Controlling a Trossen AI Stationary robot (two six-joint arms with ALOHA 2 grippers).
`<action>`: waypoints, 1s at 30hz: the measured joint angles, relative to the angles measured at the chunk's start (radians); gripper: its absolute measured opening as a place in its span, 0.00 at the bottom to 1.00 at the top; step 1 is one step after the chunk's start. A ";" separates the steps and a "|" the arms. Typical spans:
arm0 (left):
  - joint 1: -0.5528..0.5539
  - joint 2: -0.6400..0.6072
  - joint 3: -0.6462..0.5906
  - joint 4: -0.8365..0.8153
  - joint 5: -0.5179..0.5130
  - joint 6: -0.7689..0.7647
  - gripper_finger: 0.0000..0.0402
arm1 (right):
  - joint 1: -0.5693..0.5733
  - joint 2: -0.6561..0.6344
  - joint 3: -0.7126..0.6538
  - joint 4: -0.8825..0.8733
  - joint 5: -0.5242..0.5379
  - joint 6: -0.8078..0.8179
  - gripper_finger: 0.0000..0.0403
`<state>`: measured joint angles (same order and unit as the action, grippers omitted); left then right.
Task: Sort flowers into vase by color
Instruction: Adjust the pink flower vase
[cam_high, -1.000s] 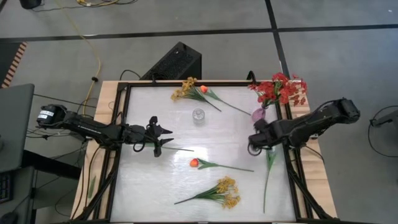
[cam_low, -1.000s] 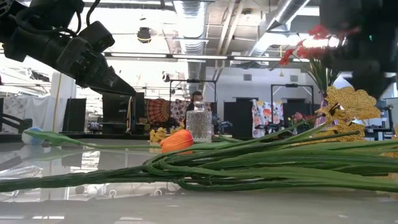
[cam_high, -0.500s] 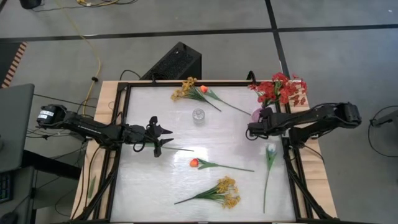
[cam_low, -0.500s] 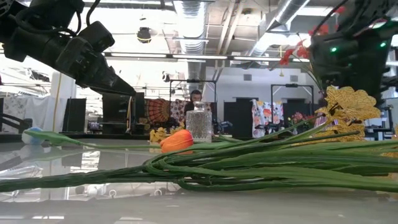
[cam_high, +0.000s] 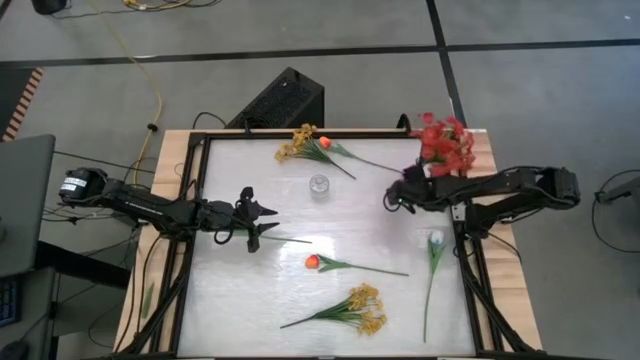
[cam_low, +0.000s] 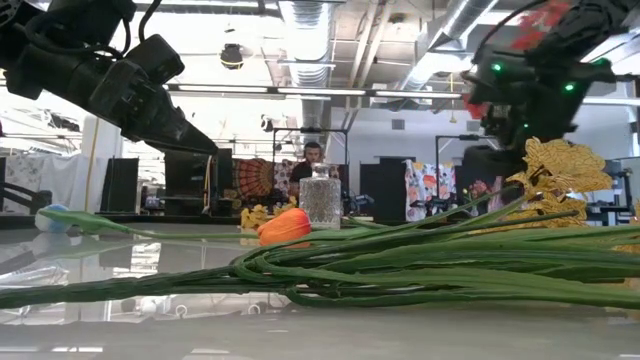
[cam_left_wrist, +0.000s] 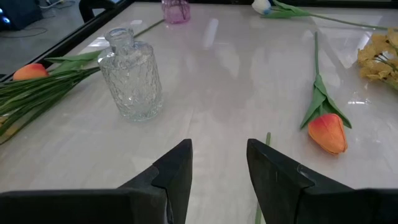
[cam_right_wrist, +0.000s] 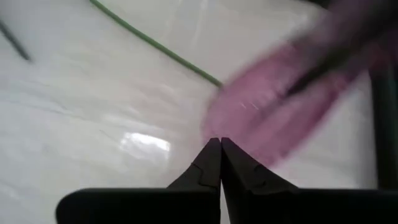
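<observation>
Sorting looks barely begun: red sprays (cam_high: 445, 145) sit at the table's far right, apparently in the pink vase (cam_left_wrist: 176, 9). White tulip (cam_high: 434, 241), orange tulip (cam_high: 312, 262) and yellow sprays (cam_high: 362, 308) lie loose. Right gripper (cam_high: 392, 198), pinched closed on nothing, is just beside that vase; reopen it before dropping onto a stem. Left gripper (cam_left_wrist: 219, 168) is half-spread, empty, near the clear vase (cam_high: 319, 186).

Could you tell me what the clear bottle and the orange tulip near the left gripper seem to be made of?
The clear bottle looks like glass or clear plastic: transparent, with a textured, faceted wall that catches light. The orange tulip appears artificial, probably fabric or plastic: a smooth matte bloom on a uniformly green stem with a stiff leaf.
</observation>
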<state>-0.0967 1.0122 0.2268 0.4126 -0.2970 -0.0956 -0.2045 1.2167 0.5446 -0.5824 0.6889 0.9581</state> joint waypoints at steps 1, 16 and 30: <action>0.000 0.000 0.000 0.000 0.000 0.000 0.36 | -0.009 0.000 0.000 0.036 -0.003 -0.041 0.07; 0.000 0.000 0.000 -0.006 0.010 -0.006 0.36 | -0.053 0.000 0.071 -0.437 -0.065 0.030 0.06; 0.000 0.000 0.000 -0.005 0.010 -0.006 0.36 | -0.188 0.000 0.071 -0.145 0.152 -0.186 0.06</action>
<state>-0.0965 1.0122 0.2268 0.4072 -0.2867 -0.1017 -0.3921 1.2167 0.6155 -0.7270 0.8405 0.7720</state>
